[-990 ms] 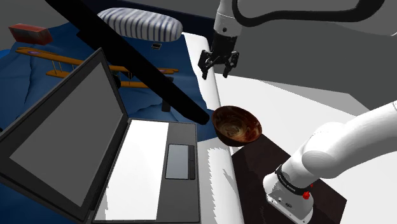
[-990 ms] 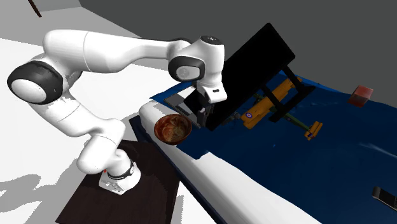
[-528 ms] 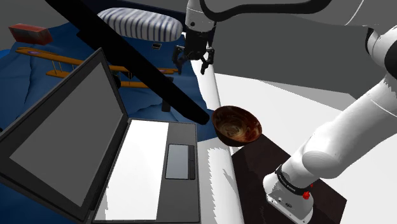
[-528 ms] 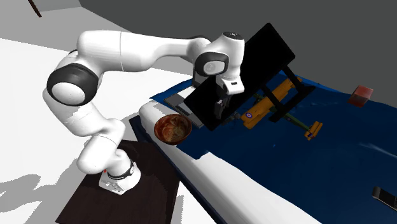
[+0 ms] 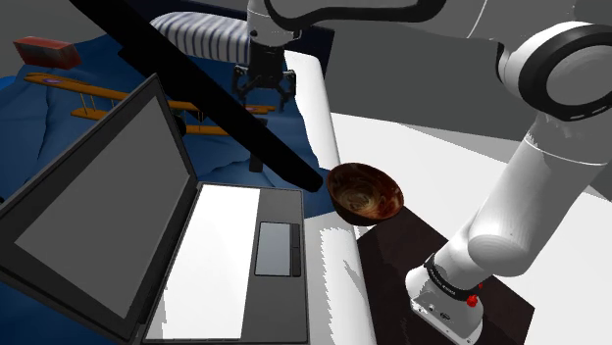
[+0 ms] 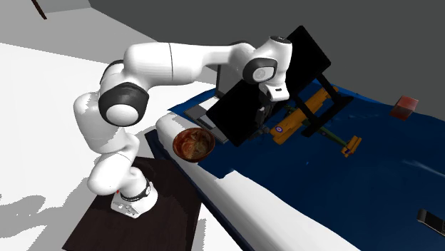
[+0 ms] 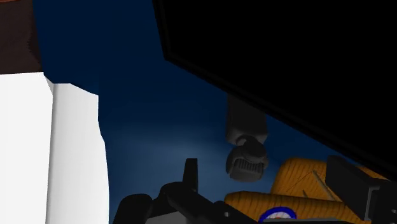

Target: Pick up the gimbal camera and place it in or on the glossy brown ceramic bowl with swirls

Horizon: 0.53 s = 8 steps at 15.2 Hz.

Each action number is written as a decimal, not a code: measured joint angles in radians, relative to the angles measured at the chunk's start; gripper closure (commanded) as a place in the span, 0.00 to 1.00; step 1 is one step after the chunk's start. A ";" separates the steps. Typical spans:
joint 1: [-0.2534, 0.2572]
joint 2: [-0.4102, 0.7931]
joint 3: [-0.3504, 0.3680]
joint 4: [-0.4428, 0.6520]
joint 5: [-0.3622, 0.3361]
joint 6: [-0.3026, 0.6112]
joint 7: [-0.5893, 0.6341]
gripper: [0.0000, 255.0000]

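The gimbal camera (image 7: 245, 145) is a small dark grey handle with a rounded head. It lies on the blue blanket just under the edge of a long black panel, and in the shoulder view it shows as a dark stub (image 5: 257, 159) below that panel. My gripper (image 5: 263, 96) hangs open above the blanket, higher than the camera and a little beyond it, with nothing between its fingers. The glossy brown bowl (image 5: 365, 191) with swirls sits on the white bed edge near the stand, empty, and it also shows as a brown bowl (image 6: 193, 144) in the second exterior view.
An open laptop (image 5: 235, 245) fills the near part of the bed. A long black panel (image 5: 196, 98) slants across the blanket. A striped pillow (image 5: 216, 37), a red box (image 5: 44, 49) and an orange biplane (image 5: 88, 93) lie farther back.
The arm has swung toward the shoulder view's left, carrying the gripper from above the white bed edge to over the blue blanket. The fingers stayed open. The bowl and the camera have not moved.
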 measured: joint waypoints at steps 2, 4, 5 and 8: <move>0.000 0.006 -0.001 -0.017 -0.002 0.023 0.003 0.00; 0.000 0.008 -0.001 -0.040 -0.003 0.048 0.005 0.00; 0.000 0.006 -0.001 -0.059 -0.003 0.064 0.006 0.00; -0.001 0.008 -0.002 -0.074 -0.004 0.081 0.006 0.00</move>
